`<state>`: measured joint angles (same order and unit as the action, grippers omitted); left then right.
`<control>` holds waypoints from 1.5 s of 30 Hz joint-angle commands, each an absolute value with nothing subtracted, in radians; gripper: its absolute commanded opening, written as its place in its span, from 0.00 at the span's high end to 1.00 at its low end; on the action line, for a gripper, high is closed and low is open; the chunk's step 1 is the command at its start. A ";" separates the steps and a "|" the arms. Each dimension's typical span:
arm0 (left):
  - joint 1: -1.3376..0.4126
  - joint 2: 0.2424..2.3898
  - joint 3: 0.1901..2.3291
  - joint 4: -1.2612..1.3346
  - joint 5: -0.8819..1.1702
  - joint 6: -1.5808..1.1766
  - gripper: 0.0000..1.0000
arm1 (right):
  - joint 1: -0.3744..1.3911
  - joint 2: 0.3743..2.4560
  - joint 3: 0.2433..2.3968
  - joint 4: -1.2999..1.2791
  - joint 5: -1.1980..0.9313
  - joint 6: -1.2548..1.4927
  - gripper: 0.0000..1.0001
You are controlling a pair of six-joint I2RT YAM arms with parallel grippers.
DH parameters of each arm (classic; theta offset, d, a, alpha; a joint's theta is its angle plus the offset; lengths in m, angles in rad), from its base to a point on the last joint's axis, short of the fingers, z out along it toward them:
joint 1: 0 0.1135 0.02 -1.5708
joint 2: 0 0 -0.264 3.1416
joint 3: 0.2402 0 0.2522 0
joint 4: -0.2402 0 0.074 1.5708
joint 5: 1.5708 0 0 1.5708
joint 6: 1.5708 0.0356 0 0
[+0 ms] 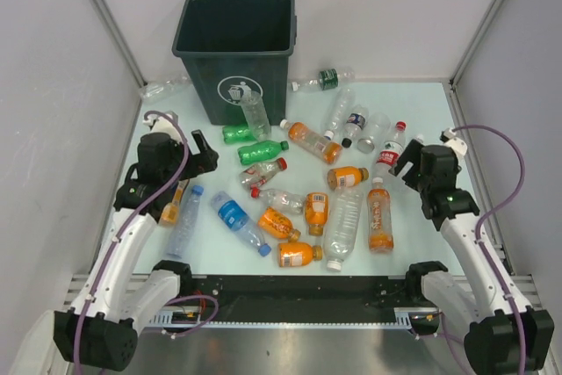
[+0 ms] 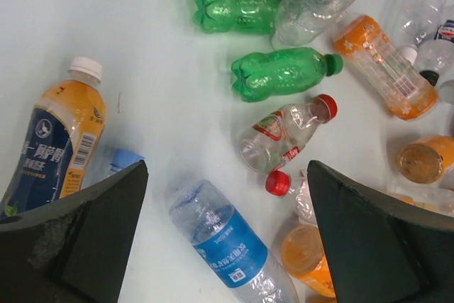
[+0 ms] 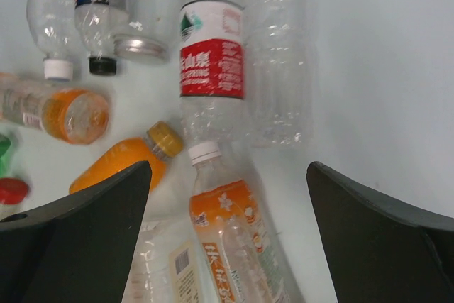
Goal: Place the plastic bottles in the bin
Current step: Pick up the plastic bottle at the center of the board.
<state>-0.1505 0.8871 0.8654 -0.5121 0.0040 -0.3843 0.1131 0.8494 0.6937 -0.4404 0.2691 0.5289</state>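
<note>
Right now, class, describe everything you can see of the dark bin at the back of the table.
The bin is tall, dark green-grey plastic, square and tapering downward, with a white litter pictogram on its front. It stands upright and open-topped at the far left-centre of the table. Nothing shows inside. A clear bottle seems to rest against its front.

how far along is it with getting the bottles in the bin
Barely started, by the look of it. Done: no bottle shows in the visible part of the bin. In hand: nothing; the left hand and right hand are both open and empty over the pile. Left: the plastic bottles, roughly twenty, all lie scattered on the table.
</note>
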 commanded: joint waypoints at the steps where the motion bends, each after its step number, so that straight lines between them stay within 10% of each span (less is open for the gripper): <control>1: -0.150 0.829 0.861 -0.491 -0.092 -0.387 0.00 | 0.196 0.923 0.770 -0.469 0.233 0.495 0.03; 26: -0.150 0.497 0.629 -0.472 0.032 -0.462 0.00 | 1.189 1.290 0.851 -0.074 0.161 0.222 0.00; 45: -0.150 0.495 0.630 -0.456 0.169 -0.420 0.00 | 1.158 1.598 0.937 0.074 0.158 0.195 0.07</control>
<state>-0.1505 0.4984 0.6304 -0.4820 0.1204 -0.4358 1.1919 1.5593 0.8753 0.0315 0.1787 0.2062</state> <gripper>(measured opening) 0.996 0.942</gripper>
